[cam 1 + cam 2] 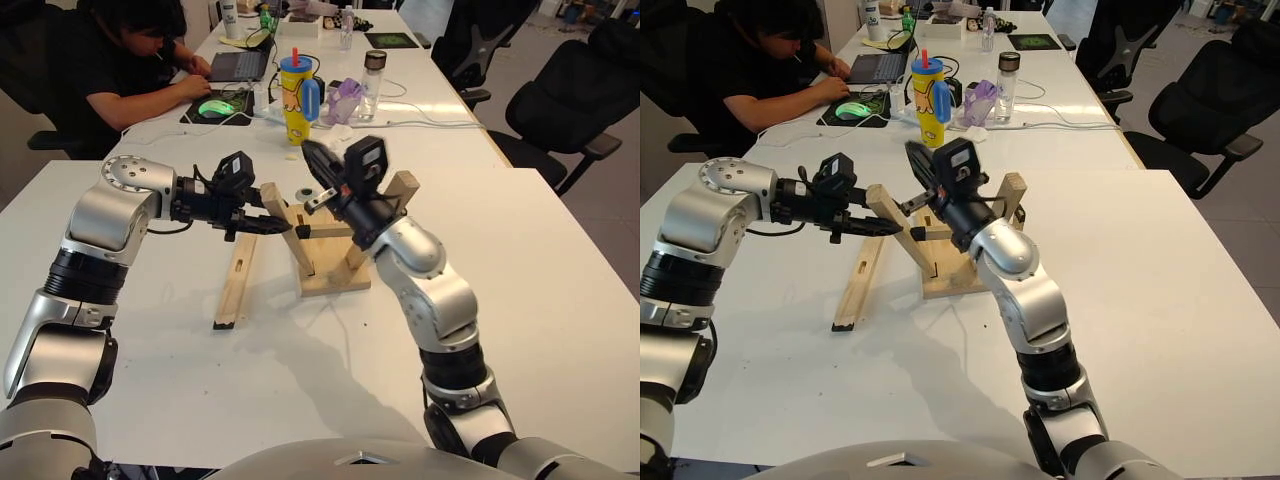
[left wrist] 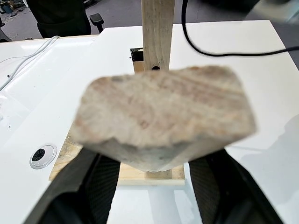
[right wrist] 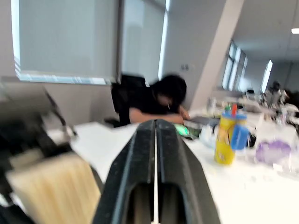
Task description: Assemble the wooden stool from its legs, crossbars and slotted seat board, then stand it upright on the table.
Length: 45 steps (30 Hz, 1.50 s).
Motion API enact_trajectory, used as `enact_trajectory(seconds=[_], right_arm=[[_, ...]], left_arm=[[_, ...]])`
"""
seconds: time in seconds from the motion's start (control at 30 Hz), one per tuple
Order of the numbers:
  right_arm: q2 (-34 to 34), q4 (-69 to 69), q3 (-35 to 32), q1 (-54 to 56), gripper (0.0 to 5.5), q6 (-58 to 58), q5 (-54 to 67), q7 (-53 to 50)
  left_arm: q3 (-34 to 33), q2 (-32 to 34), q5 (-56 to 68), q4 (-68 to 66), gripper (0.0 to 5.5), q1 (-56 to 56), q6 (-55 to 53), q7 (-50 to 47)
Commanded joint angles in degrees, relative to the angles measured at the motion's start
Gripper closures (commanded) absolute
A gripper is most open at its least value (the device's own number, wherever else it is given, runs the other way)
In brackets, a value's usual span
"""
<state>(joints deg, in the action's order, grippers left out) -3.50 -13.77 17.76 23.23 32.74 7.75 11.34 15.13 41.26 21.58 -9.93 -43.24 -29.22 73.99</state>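
- The left gripper (image 1: 272, 224) was seen clamped on the upper end of a tilted wooden leg (image 1: 300, 250), whose foot met the flat board (image 1: 335, 282) lying on the white table (image 1: 560, 300)
- A second leg (image 1: 400, 188) was seen leaning up from the board, with a crossbar (image 1: 330, 232) set between the two
- The right gripper (image 1: 308, 150) was held raised near the leg tops, fingers pressed together on nothing
- A long slotted piece (image 1: 235, 285) was seen flat on the table, just beside the board
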Motion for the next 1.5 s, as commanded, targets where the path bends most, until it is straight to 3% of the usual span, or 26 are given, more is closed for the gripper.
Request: enact_trajectory(seconds=[0.03,0.17,0.27,0.43,0.53,0.67,0.8,0.97,1.03,1.3,1.43,1.5], right_arm=[[-6.7,12.2,10.8,-8.5,5.49,11.7,-6.5,2.1],[-4.1,8.8,6.8,-6.7,5.49,3.4,-5.3,2.1],[0.4,2.0,-0.6,-7.4,5.49,-9.5,-0.2,1.7],[-3.9,-8.7,-5.0,-16.2,5.49,-19.5,5.8,9.4],[-8.3,-6.4,-4.4,-22.0,5.49,-21.4,5.2,13.8],[-8.9,5.2,-2.7,-23.2,5.49,-28.9,0.6,15.2],[-5.5,15.0,-1.8,-18.4,5.49,-24.9,-3.6,10.6],[-6.0,19.3,0.4,-17.9,5.49,-16.6,-8.7,8.3],[-6.5,19.1,1.0,-18.5,5.50,-13.4,-9.7,8.6],[-7.6,18.0,2.9,-18.5,5.50,-3.9,-10.6,9.4],[-7.7,18.4,2.4,-18.7,5.50,-3.6,-10.2,9.3],[-8.0,17.7,2.5,-19.1,5.50,-3.6,-10.2,9.6]], left_arm=[[6.5,-2.4,-4.4,-3.3,3.42,4.1,-3.0,1.0],[6.3,-2.5,-4.5,-2.8,3.42,4.7,-3.0,0.8],[6.3,-2.7,-4.7,-3.2,3.42,4.7,-2.6,0.8],[5.5,-2.1,-4.1,-3.3,3.42,4.2,-2.1,1.8],[4.0,-1.7,-3.2,-4.3,3.42,2.6,-1.7,2.9],[1.7,-2.8,-1.2,-4.9,3.42,1.2,-2.3,3.2],[1.1,-3.3,-1.1,-4.1,3.42,3.4,-1.4,2.8],[-0.7,-3.4,-1.4,-2.5,3.42,7.1,1.5,1.4],[-2.0,-3.0,-0.3,-1.7,2.92,8.3,0.3,0.8],[-13.9,1.0,6.2,4.5,1.66,12.8,-7.8,-3.7],[-23.0,3.4,13.8,8.1,1.51,16.0,-14.3,-4.5],[-29.5,2.3,20.9,10.2,1.77,14.6,-18.7,-7.1]])
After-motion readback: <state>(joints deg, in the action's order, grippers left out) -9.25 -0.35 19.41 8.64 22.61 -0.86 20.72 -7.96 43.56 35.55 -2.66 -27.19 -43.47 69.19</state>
